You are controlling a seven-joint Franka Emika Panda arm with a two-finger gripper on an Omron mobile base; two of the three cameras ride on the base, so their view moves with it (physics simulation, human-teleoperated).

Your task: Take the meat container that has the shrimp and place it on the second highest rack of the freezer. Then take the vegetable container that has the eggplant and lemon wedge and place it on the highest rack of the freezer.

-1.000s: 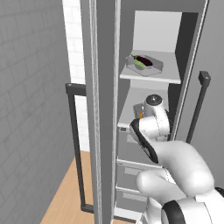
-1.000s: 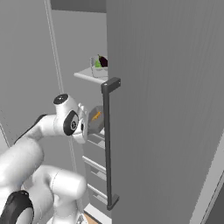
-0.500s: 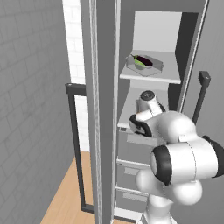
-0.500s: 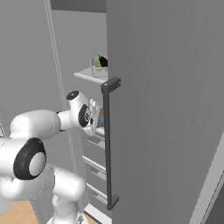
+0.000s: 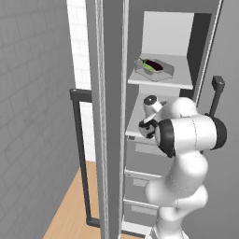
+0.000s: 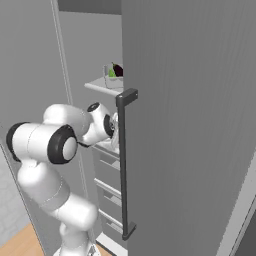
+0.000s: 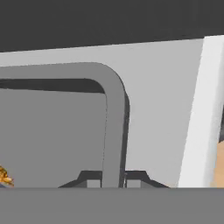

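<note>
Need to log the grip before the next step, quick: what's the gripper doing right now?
Gripper: shut on the rim of the meat container, the shrimp inside it.

The freezer [image 5: 161,28] stands open between its swung-out door [image 6: 195,125] on one side and a tall grey panel [image 5: 109,116] on the other, leaving a narrow way in. The highest rack [image 5: 182,79] carries the vegetable container [image 5: 155,69] at its front, with free room behind and above. Below, the arm fills the second shelf's opening, where the meat container [image 7: 114,131] rim sits between the gripper [image 7: 113,180] fingers.
</note>
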